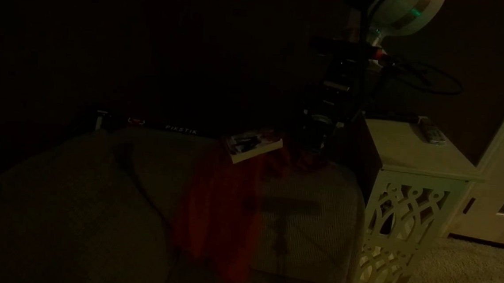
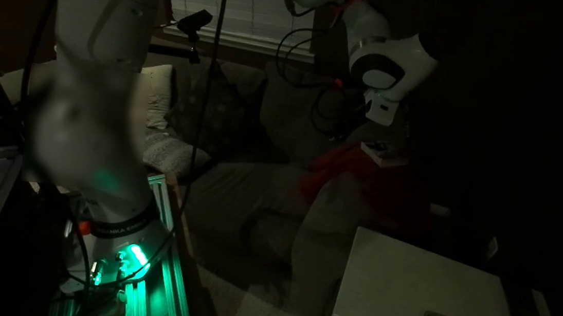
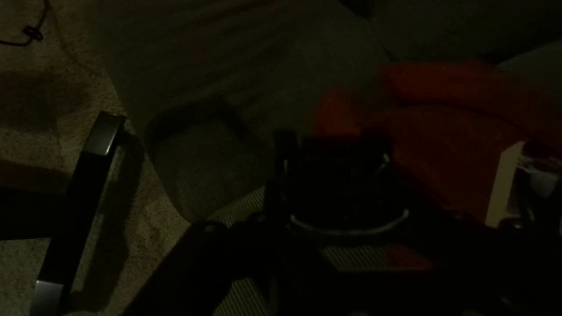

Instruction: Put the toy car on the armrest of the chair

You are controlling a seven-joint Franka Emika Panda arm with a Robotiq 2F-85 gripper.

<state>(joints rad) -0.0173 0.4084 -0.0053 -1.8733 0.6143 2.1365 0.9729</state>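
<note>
The chair [image 1: 309,238] looks ribbed (matt cloth), the carpet [image 1: 473,279] rough.

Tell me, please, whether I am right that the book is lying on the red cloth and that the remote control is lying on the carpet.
Only the spot given for the remote control is wrong: it is lying on top of the pale cabinet, as an exterior view shows. The book is indeed lying on the red cloth.
</note>
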